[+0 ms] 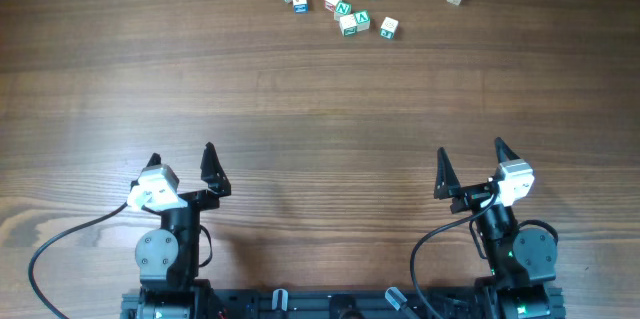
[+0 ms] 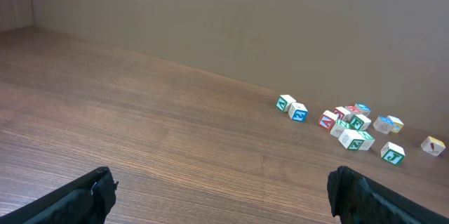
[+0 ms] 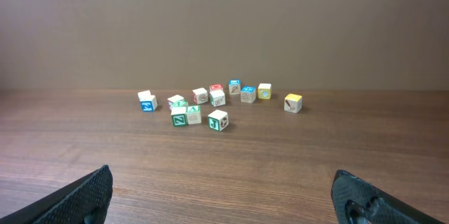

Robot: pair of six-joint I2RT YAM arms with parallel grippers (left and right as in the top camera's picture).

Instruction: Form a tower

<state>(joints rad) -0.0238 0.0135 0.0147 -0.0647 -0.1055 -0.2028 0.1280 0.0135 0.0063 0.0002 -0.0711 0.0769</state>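
**A robot test bench, most likely in a lab**

Two small black robot arms, the left arm (image 1: 165, 244) and the right arm (image 1: 520, 244), stand on a dark rail (image 1: 300, 304) at the table's edge, behind their fingers (image 1: 210, 164). A black cable (image 1: 60, 244) loops away from the left gripper's camera. The wood-grain table (image 1: 300, 109) runs ahead of the fingers to a plain brown wall (image 3: 224, 27). Small letter cubes (image 1: 349, 24) lie scattered far ahead of the fingers, close to that wall.
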